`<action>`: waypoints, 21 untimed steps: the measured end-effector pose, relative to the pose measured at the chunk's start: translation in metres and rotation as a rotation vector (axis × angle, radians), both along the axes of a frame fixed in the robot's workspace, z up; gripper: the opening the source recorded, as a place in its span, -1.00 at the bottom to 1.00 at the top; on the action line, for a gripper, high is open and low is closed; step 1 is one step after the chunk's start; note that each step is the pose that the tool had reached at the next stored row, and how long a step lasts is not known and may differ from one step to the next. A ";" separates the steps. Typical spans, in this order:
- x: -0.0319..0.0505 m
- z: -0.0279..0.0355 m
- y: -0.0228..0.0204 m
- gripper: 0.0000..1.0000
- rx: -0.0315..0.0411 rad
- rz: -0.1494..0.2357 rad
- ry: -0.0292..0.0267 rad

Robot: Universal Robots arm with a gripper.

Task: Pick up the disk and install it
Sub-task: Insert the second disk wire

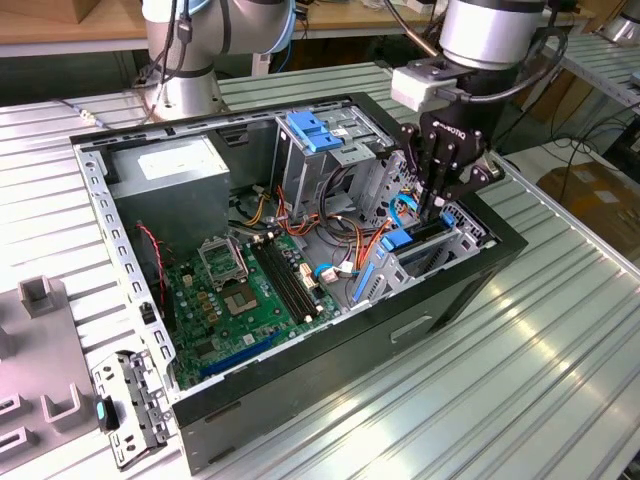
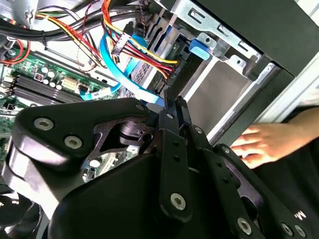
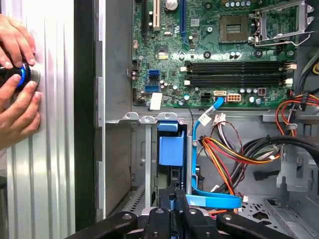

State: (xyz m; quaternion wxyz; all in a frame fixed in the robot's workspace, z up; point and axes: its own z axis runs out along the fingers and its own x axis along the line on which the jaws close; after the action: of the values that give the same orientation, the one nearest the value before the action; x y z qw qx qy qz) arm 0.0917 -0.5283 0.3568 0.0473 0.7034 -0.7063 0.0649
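The end effector stands over the case's front bay, fingers pinched nearly together on the disk's rear edge. The disk sits upright, mostly in the bay. Pressing straight along the rails should avoid snagging the nearby cables.
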 end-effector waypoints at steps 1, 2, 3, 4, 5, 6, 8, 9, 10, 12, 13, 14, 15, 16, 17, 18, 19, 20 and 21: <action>0.0000 -0.0005 -0.0011 -0.68 0.0333 0.000 0.0000; 0.0000 -0.0009 -0.0018 -0.68 0.0427 0.000 0.0000; 0.0000 -0.0014 -0.0030 -0.68 0.0503 0.000 0.0000; 0.0000 -0.0026 -0.0051 -0.68 0.0572 0.000 -0.0001; 0.0000 -0.0033 -0.0058 -0.68 0.0582 0.000 -0.0001; 0.0000 -0.0043 -0.0060 -0.68 0.0583 -0.002 -0.0002; 0.0005 -0.0048 -0.0061 -0.68 0.0580 -0.007 -0.0003; 0.0009 -0.0051 -0.0064 -0.68 0.0584 -0.011 -0.0004; 0.0009 -0.0053 -0.0070 -0.68 0.0595 -0.013 -0.0005; 0.0011 -0.0058 -0.0091 -0.68 0.0618 -0.014 -0.0005; 0.0013 -0.0060 -0.0101 -0.68 0.0629 -0.014 -0.0005; 0.0015 -0.0062 -0.0107 -0.68 0.0637 -0.015 -0.0005; 0.0018 -0.0066 -0.0112 -0.68 0.0643 -0.015 -0.0006; 0.0021 -0.0069 -0.0113 -0.68 0.0643 -0.016 -0.0006; 0.0025 -0.0075 -0.0113 -0.68 0.0649 -0.017 -0.0006; 0.0028 -0.0079 -0.0113 -0.68 0.0650 -0.019 -0.0006; 0.0031 -0.0083 -0.0113 -0.68 0.0654 -0.020 -0.0007; 0.0034 -0.0087 -0.0114 -0.68 0.0657 -0.021 -0.0007; 0.0035 -0.0090 -0.0114 -0.68 0.0661 -0.022 -0.0007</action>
State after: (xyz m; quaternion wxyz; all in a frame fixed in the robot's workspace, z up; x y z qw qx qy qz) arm 0.0951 -0.5397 0.3478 0.0245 0.6967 -0.7158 0.0413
